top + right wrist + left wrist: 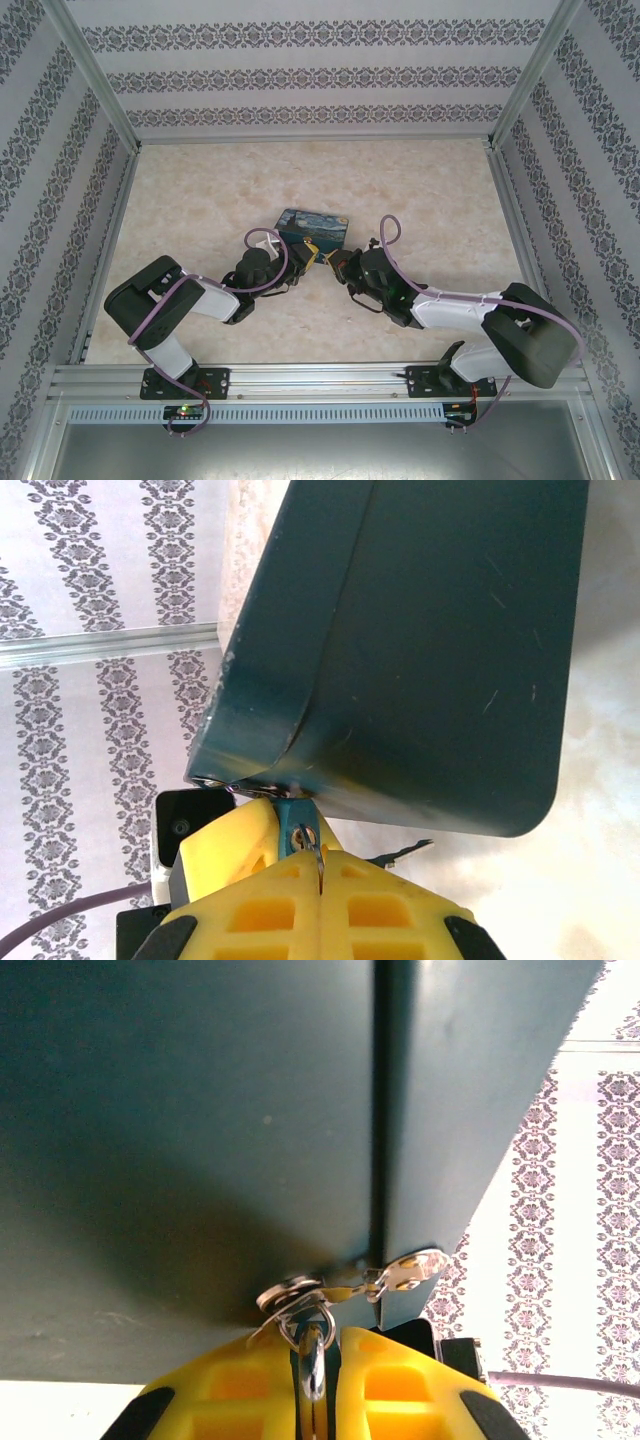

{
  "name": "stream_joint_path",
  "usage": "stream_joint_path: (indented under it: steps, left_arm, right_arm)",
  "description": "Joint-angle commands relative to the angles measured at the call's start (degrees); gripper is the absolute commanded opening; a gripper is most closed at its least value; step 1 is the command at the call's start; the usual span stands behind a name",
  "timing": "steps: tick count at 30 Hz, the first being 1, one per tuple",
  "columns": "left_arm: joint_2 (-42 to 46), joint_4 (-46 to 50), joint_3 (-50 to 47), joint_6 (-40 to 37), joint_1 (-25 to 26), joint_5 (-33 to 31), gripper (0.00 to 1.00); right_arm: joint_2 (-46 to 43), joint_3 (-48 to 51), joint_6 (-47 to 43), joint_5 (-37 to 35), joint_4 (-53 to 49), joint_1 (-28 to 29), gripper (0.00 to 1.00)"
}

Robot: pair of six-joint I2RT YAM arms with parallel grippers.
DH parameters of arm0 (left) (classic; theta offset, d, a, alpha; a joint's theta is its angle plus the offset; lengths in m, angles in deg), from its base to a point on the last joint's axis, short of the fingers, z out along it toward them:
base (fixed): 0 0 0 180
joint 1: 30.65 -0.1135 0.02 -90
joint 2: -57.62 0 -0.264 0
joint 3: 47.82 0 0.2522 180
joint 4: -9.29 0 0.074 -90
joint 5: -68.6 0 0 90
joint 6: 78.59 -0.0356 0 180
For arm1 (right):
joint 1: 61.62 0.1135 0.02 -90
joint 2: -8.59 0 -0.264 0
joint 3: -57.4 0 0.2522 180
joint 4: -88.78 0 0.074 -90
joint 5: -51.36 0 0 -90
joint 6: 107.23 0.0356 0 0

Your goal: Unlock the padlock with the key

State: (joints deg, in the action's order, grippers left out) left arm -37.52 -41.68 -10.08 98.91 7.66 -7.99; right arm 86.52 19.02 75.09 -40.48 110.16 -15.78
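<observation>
Beige stone-look table (420, 190) w/ striped, patterned walls (300, 75) on 3 sides. 1 box (312, 227) sits near the middle, printed top up; its sides look dark teal in both wrist views. 2 arms meet at the box's near edge, w/ the left gripper (303, 260) and right gripper (334, 263) tip to tip, almost touching. 1 padlock (293, 813): small blue body just under the box's edge, hanging off the silver clasp (405, 1272), its thin silver loop thru the clasp ring. Left gripper: 2 yellow fingers (390, 1390) nearly closed, pinching the padlock's silver metal betw. them. Right gripper: 2 yellow fingers (400, 910) pressed tight together, w/ 1 key (319, 855) caught at the seam. The key shows as a thin dark sliver + small wire ring, its tip right at the padlock body. Can't tell if the key is inside the lock.
</observation>
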Motion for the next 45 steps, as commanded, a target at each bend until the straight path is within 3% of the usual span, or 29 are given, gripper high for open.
stream_joint_path:
  steps: [1, 15, 27, 35, 45]
  left_arm:
    - [1.89, -2.31, -0.34, -0.12, 0.9, 1.23, 0.0]
    - [2.39, -2.67, 0.16, 0.69, 0.91, 2.03, 0.0]
    - [4.25, -2.25, 0.36, 1.3, 0.89, 3.72, 0.0]
    - [6.04, -1.56, -0.32, 0.96, 0.89, 3.44, 0.0]
    - [6.76, -0.49, -0.37, 0.61, 0.89, 1.55, 0.0]
  right_arm:
    - [0.78, -1.83, -1.44, 0.76, 0.78, -0.32, 0.0]
    - [3.16, -2.89, -3.3, 2.25, 2.46, -0.18, 0.0]
    - [7.18, -2.19, -10.92, 7.97, 11.27, -4.01, 0.0]
    - [9.51, -2.48, -8.7, 10.19, 14.29, -4.2, 0.0]
    - [10.17, -1.76, -2.66, 4.44, 14.41, 0.77, 0.0]
